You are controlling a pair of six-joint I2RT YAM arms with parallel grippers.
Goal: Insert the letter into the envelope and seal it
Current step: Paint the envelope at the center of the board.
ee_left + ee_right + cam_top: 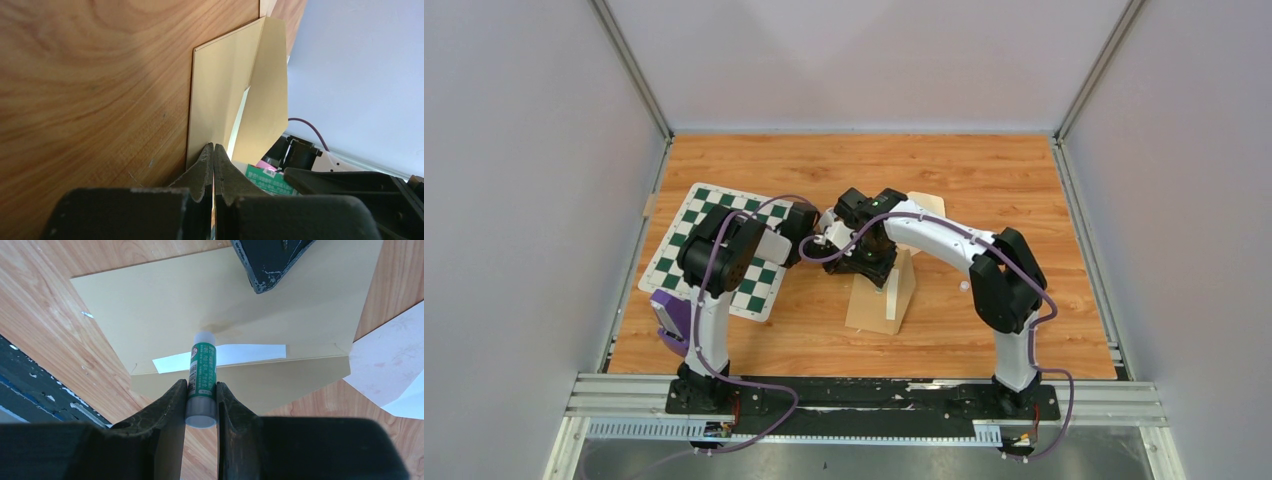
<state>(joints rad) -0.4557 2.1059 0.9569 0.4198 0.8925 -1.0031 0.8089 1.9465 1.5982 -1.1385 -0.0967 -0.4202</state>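
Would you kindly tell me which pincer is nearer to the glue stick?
Right. The right pincer grips the glue stick, which points at the envelope. The left pincer, shut, sits at the envelope beyond the stick's tip, apart from it.

Lab cell; alu rails, white walls

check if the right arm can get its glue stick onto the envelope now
Probably yes: the right gripper holds the glue stick with its tip just over the envelope, nothing between; the left gripper sits aside.

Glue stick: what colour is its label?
Green, on the glue stick; best in the right wrist view.
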